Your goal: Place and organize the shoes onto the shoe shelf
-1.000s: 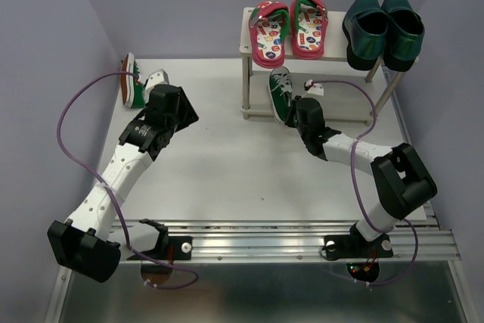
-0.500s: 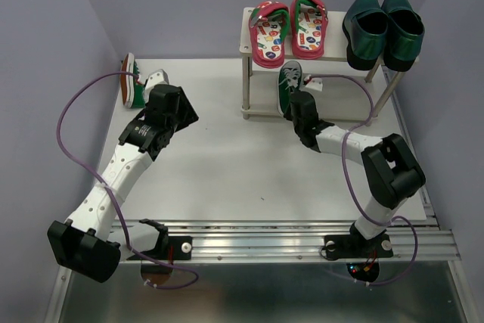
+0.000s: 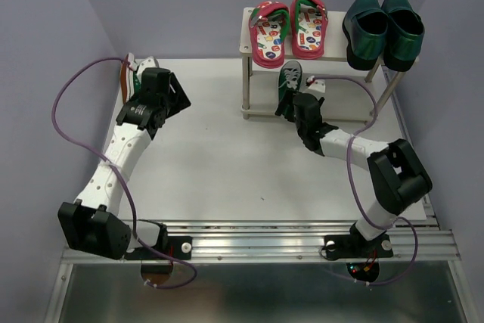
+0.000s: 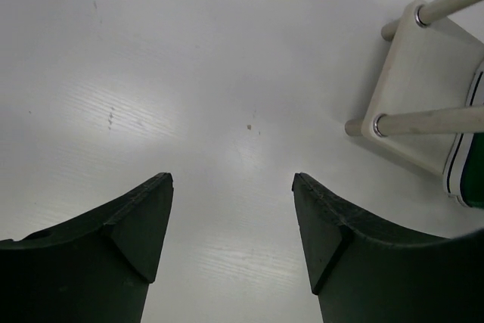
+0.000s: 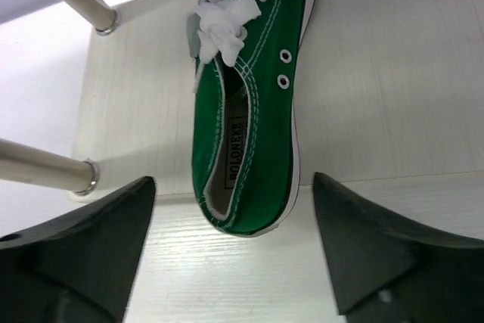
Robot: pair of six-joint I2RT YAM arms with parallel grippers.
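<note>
One green white-laced sneaker [image 3: 290, 79] [image 5: 257, 111] lies on the lower board of the pale shoe shelf [image 3: 335, 45] [image 5: 378, 73], with its heel past the near edge. My right gripper [image 3: 288, 105] [image 5: 233, 179] stands open just behind that heel, a finger on either side and neither touching it. The other green sneaker [image 3: 125, 85] lies on its side by the far left wall, mostly hidden under my left gripper [image 3: 142, 73] [image 4: 231, 179], which is open with only bare table between its fingers. Red flip-flops [image 3: 287, 29] and teal loafers [image 3: 384, 28] sit on the top board.
The shelf's thin legs [image 4: 431, 120] [image 5: 45, 164] stand close to the right gripper. Lilac walls close in the white table [image 3: 219, 156] on the left, back and right. Purple cables loop off both arms.
My right gripper has opened and let go of the green sneaker on the lower board. My left arm has swung up toward the far left corner, over the other sneaker.
</note>
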